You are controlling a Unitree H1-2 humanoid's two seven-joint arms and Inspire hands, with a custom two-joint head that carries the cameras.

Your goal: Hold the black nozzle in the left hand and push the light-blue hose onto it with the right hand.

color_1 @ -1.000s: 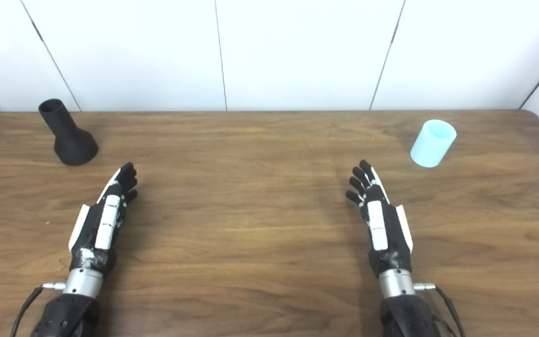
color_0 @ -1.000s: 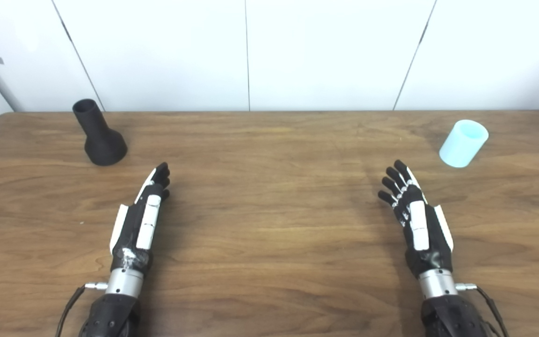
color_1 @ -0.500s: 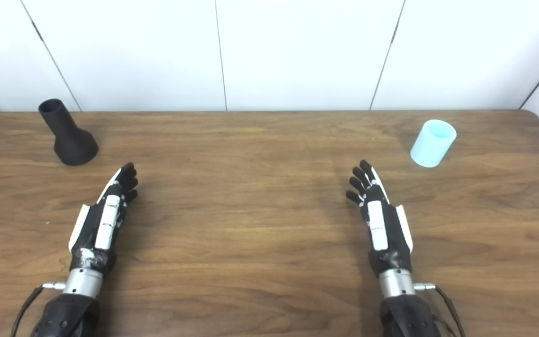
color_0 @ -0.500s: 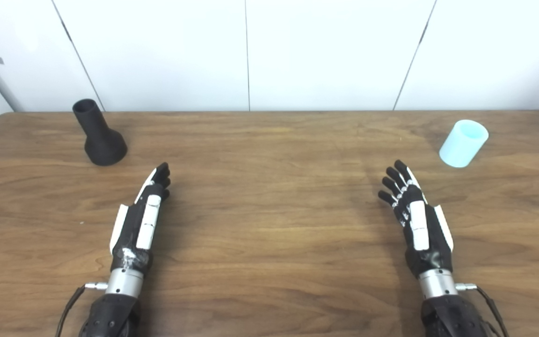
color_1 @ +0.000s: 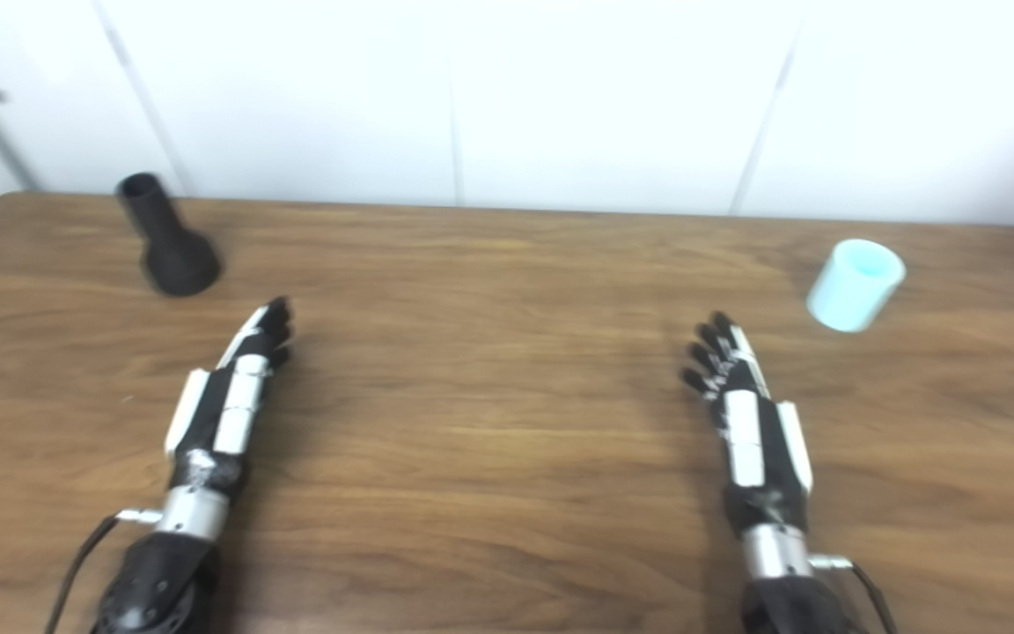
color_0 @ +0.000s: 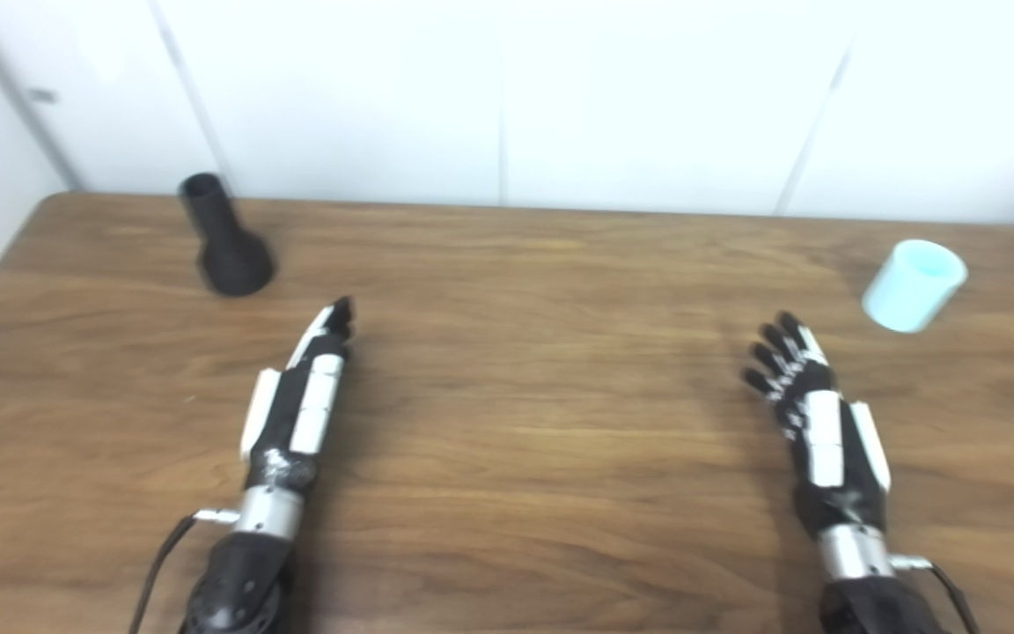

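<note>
Both your left hand (color_0: 300,409) and right hand (color_0: 824,423) lie open and empty; grip the seemingly rigid black nozzle (color_0: 225,238), far-left of the light-blue hose (color_0: 914,285), by its flared base.

The nozzle (color_0: 224,238), beyond the left hand (color_0: 296,409), is plain matte black. The hose (color_0: 914,285), beyond the right hand (color_0: 819,431), is pale blue. Both hands are black with white panels and silver wrists. The table (color_0: 525,423) under them is brown, wood-grained; the wall (color_0: 507,97) behind is white.
</note>
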